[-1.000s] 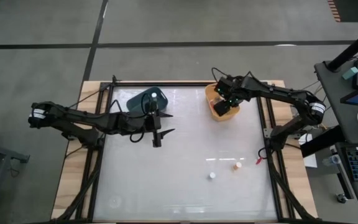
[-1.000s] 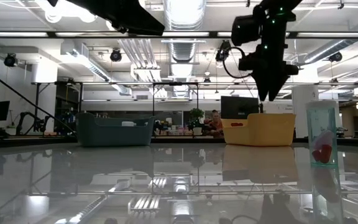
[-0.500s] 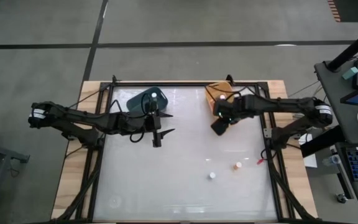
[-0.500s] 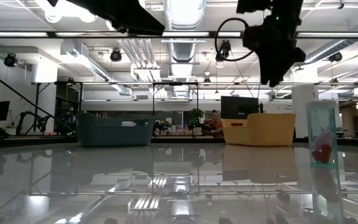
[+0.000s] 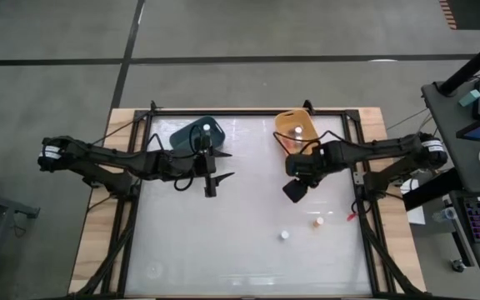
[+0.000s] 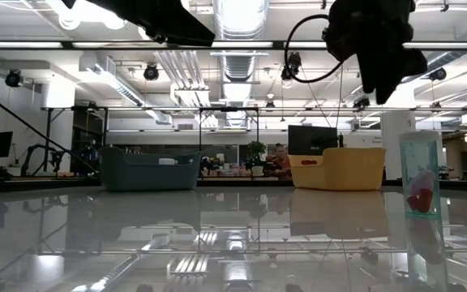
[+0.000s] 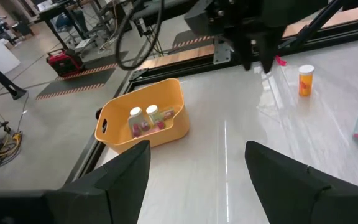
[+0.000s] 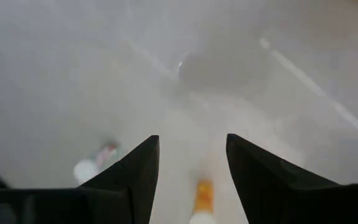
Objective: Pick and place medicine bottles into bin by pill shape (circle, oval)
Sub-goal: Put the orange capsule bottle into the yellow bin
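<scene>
Right gripper [image 5: 295, 190] hangs above the table [image 5: 240, 242], jaws parted and empty, between the yellow bin [image 5: 297, 127] and 2 medicine bottles standing near the table's front: a white-capped one [image 5: 283, 236] and an orange one [image 5: 317, 222]. 2 more bottles [image 7: 143, 114] lie inside the yellow bin. Left gripper [image 5: 211, 175] waits beside the teal bin [image 5: 192, 133], fingers spread, empty.

We see the white glossy tabletop [image 5: 223, 242] mostly free. Only the small white-capped bottle [image 5: 283, 236] and the orange-tinted bottle [image 5: 317, 222] stand near its front right, apart from each other, while the yellow plastic bin [image 5: 297, 127] and the dark teal bin [image 5: 197, 133] occupy the far edge.
</scene>
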